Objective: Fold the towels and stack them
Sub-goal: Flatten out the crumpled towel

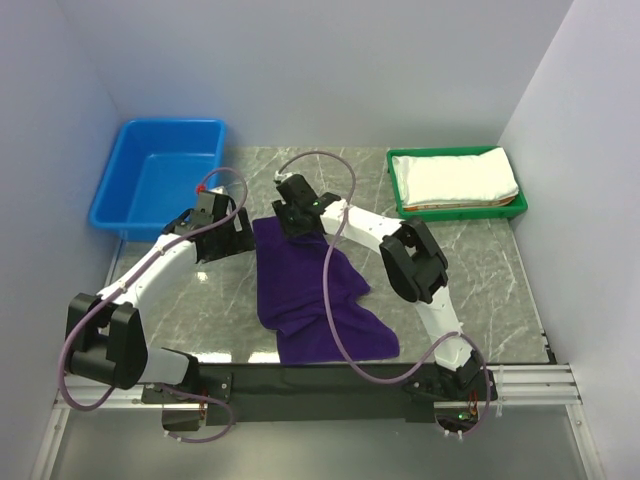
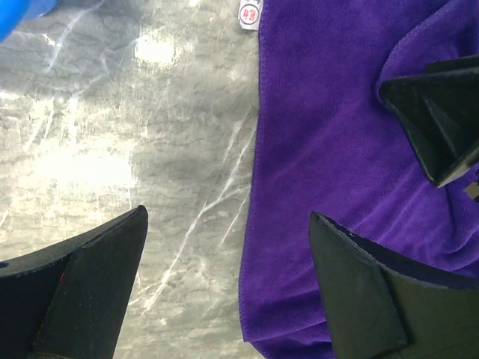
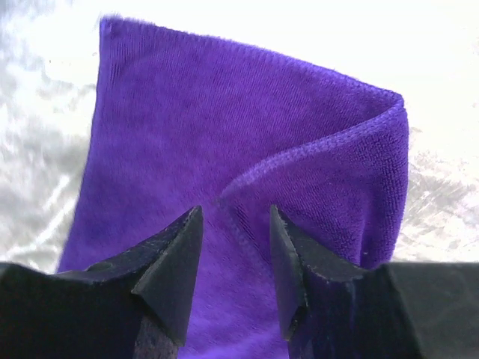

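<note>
The purple towel (image 1: 315, 290) lay rumpled in the middle of the bench (image 1: 480, 290), its 12 o'clock end between both arms. The left pincer (image 1: 232, 232) was spread wide at the towel's 9 o'clock edge, one finger over stone and one over cloth. Only its wrist view showed a white tag (image 2: 251, 13) on that hem. The right pincer (image 3: 236, 217) stood parted above a folded-over corner, pinching nothing. The overhead view showed the white towel (image 1: 465, 175) in a green tray (image 1: 400, 190) at 2 o'clock and a blue bin (image 1: 110, 200) at 10.

White tubular links on left arm (image 1: 150, 271) and right arm (image 1: 365, 226), bulky black joints, looping mauve cables (image 1: 330, 300); left claw (image 2: 228, 217) and right claw (image 3: 236, 213) matte black wedges.
</note>
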`<action>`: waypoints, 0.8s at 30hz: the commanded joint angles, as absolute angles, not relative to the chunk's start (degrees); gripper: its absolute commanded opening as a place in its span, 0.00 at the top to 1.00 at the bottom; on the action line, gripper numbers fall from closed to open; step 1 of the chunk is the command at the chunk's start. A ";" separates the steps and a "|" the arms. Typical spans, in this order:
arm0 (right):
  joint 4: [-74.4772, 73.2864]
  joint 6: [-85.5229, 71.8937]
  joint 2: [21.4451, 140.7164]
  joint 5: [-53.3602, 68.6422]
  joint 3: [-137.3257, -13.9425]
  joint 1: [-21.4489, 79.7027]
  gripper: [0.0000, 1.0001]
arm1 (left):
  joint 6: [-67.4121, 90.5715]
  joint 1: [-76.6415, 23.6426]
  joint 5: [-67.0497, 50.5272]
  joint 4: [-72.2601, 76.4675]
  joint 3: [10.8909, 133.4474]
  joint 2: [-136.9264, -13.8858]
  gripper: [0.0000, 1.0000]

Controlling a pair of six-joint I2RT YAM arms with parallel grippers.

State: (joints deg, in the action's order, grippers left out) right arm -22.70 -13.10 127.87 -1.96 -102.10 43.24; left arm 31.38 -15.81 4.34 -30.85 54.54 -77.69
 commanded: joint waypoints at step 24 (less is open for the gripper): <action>-27.77 -22.85 136.23 -16.87 -112.68 46.67 0.63 | 30.15 -15.47 5.54 -29.00 53.79 -74.35 0.06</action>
